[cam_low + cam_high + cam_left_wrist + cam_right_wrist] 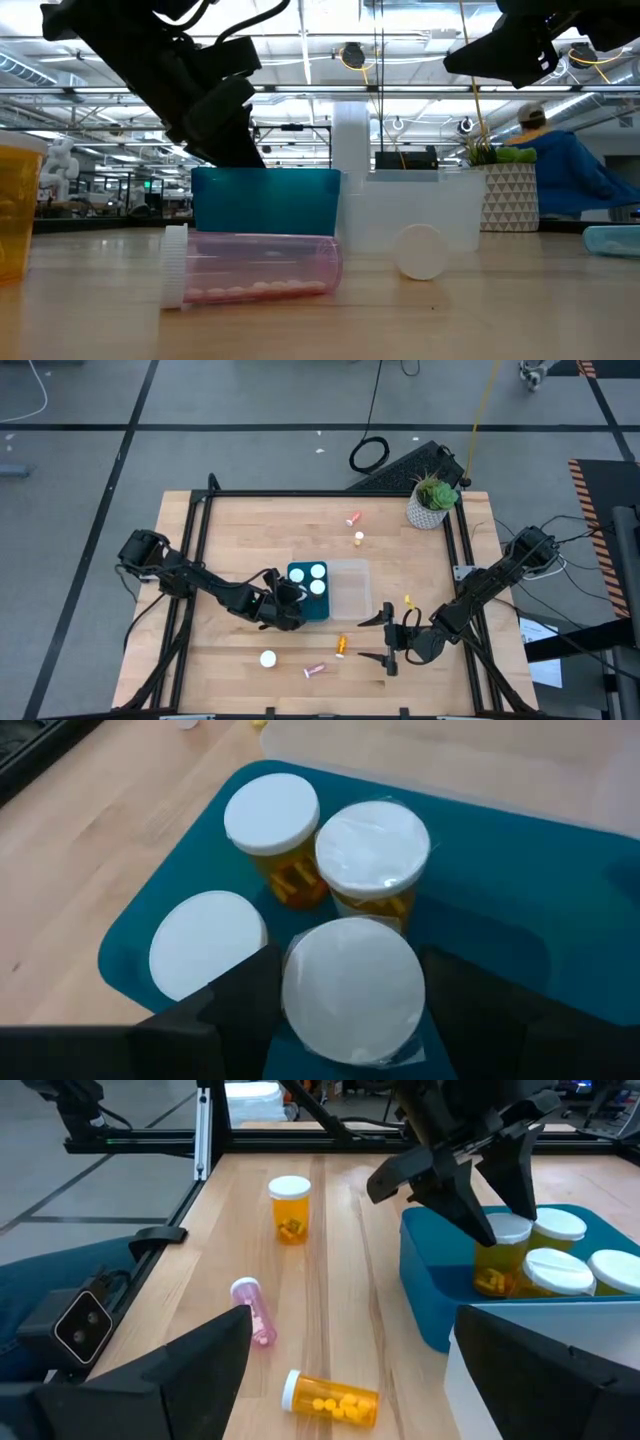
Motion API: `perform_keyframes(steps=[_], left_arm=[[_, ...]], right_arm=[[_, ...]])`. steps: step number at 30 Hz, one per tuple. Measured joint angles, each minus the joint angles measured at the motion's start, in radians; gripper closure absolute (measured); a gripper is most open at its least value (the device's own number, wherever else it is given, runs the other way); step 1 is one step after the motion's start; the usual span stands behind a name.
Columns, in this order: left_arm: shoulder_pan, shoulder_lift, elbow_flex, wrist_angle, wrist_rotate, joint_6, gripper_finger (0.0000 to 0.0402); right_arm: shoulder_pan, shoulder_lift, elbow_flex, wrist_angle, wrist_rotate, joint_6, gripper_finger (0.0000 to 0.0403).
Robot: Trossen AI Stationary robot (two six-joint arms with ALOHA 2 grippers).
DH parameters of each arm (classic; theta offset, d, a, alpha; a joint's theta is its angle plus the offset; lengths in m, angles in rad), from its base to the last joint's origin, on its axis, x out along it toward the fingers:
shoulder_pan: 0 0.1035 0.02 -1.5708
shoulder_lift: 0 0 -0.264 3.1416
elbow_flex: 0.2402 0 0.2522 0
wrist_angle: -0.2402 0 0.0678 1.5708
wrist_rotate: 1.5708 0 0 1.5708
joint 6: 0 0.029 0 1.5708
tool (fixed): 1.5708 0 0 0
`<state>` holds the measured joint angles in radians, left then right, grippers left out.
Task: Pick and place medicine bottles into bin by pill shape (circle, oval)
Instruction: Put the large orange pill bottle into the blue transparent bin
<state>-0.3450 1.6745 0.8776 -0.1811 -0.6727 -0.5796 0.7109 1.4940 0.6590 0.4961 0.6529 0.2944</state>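
Left hand [350, 1020] over white-capped bottle [352, 990], inside teal bin [560, 910], right hand [388, 638] wide.

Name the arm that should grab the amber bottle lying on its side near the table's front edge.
Right. The right gripper hangs open just beside that amber bottle, while the left gripper is over the teal bin, busy with a bottle.

An industrial robotics lab: ceiling trusses [90, 95], strip lights, concrete floor [80, 470]
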Motion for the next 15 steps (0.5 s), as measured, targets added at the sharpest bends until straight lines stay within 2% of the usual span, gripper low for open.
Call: perform_keyframes(steps=[15], left_arm=[[0.024,0.0,0.0,0.0,0.025,0.025,0.016]], right_arm=[[0.0,0.0,0.0,0.0,0.0,0.0,0.0062]])
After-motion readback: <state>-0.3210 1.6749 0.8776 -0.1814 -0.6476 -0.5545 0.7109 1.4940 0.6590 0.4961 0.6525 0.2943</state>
